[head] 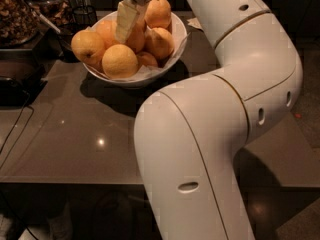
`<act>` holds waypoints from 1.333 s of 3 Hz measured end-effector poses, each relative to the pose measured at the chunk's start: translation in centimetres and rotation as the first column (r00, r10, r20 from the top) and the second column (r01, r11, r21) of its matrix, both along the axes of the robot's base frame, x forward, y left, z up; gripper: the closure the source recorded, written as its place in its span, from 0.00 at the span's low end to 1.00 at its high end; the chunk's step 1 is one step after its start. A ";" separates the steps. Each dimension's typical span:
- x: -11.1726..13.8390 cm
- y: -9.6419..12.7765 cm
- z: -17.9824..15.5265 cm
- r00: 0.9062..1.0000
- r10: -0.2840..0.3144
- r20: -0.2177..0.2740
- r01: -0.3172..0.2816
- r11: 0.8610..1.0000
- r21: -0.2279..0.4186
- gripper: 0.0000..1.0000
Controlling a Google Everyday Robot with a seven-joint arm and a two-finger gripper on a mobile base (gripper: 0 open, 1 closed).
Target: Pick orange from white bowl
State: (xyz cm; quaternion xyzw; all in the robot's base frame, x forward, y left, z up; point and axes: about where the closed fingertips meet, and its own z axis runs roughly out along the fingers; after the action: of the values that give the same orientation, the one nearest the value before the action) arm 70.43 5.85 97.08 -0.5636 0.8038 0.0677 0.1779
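Note:
The white bowl [172, 59] stands on the dark table, piled with several oranges. My gripper [125, 26] comes down from the top edge into the middle of the pile. It lies against the deep-orange orange [138, 38], which it partly hides. Beside it are a large orange [87, 45] at the left, a paler one [119, 61] at the front, one [158, 11] at the back and one [160, 43] at the right. A small one [147, 59] is half hidden.
My white arm [215, 129] fills the right and front of the view. Dark containers of food [17, 14] and a black holder [82, 16] stand at the far left. A cable [15, 129] runs over the table's left edge. A crumpled paper [194, 23] lies behind the bowl.

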 end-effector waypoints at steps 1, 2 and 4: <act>0.1 0.8 -0.5 1.000 0.009 -0.010 -0.009 1.000 -0.005 0.32; 0.2 1.5 -0.8 1.000 0.016 -0.018 -0.017 1.000 -0.004 0.32; 0.2 1.8 -1.7 0.999 0.032 -0.041 -0.032 0.999 0.014 0.28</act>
State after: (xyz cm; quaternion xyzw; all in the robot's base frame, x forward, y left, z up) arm 70.63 7.68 95.33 -0.5737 0.7977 0.0877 0.1639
